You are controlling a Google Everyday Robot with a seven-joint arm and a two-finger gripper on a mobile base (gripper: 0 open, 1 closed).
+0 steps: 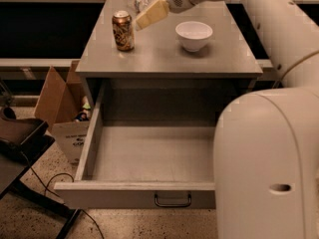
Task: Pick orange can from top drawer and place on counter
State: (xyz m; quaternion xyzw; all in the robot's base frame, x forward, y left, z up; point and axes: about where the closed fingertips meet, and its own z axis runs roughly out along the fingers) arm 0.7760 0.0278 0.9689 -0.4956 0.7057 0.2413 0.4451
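upright on the left of the counter (164,59), the orange can (122,31), out of the top drawer (114,197) pulled open below; just up and right of it, not touching, the gripper (152,14), holding nothing, open or closed impossible to tell. further right, a white bowl (194,35). by the look of it, placing done and only the retreat left: next, draw up and back, away from the can, without clipping it or swinging into the bowl.
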